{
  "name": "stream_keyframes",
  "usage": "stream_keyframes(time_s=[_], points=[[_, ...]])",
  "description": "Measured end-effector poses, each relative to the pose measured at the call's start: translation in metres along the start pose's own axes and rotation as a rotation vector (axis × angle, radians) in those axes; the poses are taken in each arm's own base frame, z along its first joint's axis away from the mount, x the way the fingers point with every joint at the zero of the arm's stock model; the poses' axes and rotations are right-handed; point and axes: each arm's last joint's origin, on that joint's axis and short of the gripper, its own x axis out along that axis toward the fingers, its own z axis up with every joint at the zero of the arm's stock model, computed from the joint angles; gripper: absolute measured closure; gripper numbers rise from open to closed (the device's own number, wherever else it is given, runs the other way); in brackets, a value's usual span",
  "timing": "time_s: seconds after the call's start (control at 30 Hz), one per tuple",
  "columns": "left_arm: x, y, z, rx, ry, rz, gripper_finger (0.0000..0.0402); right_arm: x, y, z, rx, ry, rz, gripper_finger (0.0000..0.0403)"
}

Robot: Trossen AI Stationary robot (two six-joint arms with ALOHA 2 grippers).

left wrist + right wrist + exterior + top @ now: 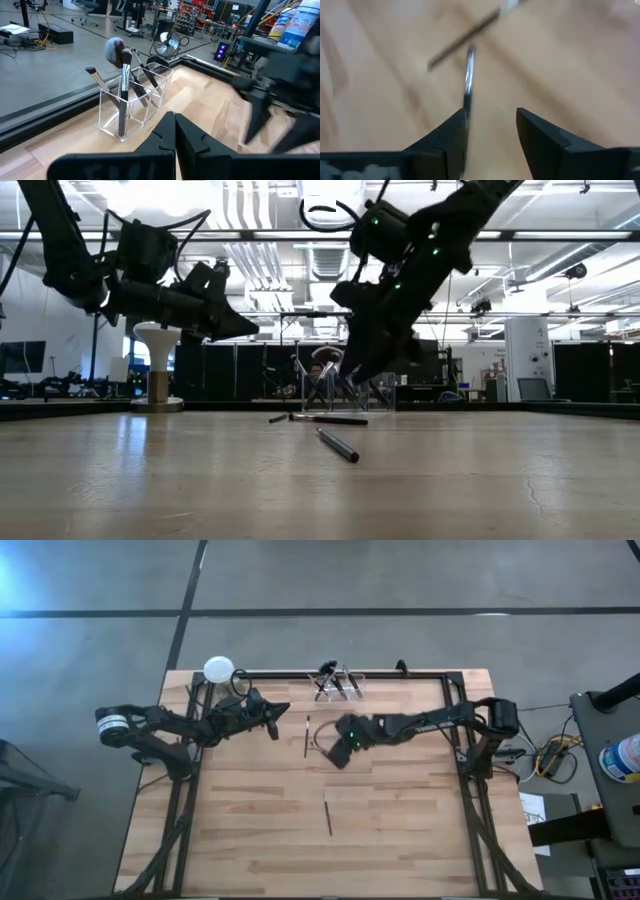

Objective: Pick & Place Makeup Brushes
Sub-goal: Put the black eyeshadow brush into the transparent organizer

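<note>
While the nearest brush [327, 815] lies alone at lower centre of the high view, bare wood spreads all round it down to the table's [250, 850] near edge. Farther up, a second brush [306, 737] lies at mid-table, with the right gripper [338, 743] just beside it on the right — its fingers [451, 137] are spread apart, and the wrist view shows a thin brush [468, 75] on the wood beyond the gap, nothing held. Left of that, the left gripper [276, 724] hangs above the wood with jaws clenched on nothing. At the far edge, upper centre, a clear holder [336, 686] against the black rail keeps several brushes [123, 70] upright — the white ball stand [218, 669] sits at the upper left corner.
</note>
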Motion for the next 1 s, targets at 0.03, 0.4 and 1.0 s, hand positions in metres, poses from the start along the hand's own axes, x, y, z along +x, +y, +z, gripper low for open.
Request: stream_keyframes(time_s=[0.03, 0.4, 1.0], points=[[0.0, 0.0, 0.0, 0.0, 0.001, 0.001, 0.0401, -0.001, 0.005, -0.005, -0.005, 0.023, -0.002, 0.0235], [0.001, 0.0, 0.001, -0.007, -0.001, 0.001, 0.0401, 0.012, 0.025, -0.035, -0.009, 0.068, -0.049, 0.027], [0.002, 0.0, 0.001, -0.025, 0.008, -0.002, 0.0401, 0.044, 0.021, -0.048, -0.057, 0.146, -0.123, 0.0385]])
